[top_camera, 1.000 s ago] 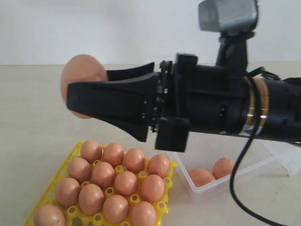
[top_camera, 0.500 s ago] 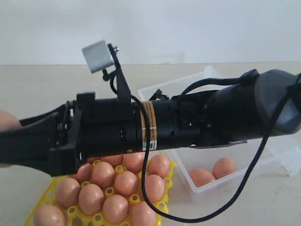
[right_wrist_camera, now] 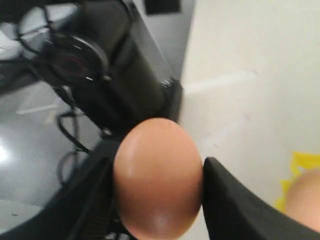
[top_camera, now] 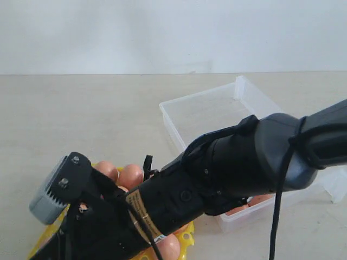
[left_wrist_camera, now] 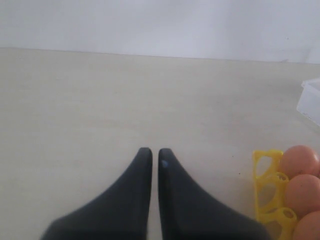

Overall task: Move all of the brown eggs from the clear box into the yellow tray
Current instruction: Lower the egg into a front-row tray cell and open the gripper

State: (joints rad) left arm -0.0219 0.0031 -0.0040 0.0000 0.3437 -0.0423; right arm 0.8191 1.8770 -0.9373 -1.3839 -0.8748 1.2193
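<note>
- Grippers, counted: two, both black and two-fingered, one per arm.
- Left gripper [left_wrist_camera: 151,152]: fingers pressed almost together with only a thin slit between them, nothing pinched. Poised over the bare beige table [left_wrist_camera: 100,100], near a corner of the yellow tray [left_wrist_camera: 264,167].
- Right gripper [right_wrist_camera: 157,165]: fingers [right_wrist_camera: 235,205] set wide around one brown egg [right_wrist_camera: 157,185], pinching it on both sides.
- Held brown egg: smooth, oval, orange-brown with a soft sheen. Carried in the air, in no cell, close to the tray's yellow rim, with blurred dark machinery and floor behind.
- Brown eggs [left_wrist_camera: 300,161] counted in the left wrist view: three, in a row along one tray edge, each seated in its own cup.
- Exterior view: right arm [top_camera: 244,162] slanting across and hiding most of the tray, with the gripper tip and held egg out of frame.
- Eggs in the tray, same view: two plain at the far edge, part of another at the near edge. Full count impossible to tell.
- Wrist camera [top_camera: 54,189]: one grey block on the arm, above the tray.
- Clear box [top_camera: 206,108]: one, shallow and see-through, just beside the tray. Orange-brown slivers of seemingly two eggs at its near corner, mostly hidden under the arm.
</note>
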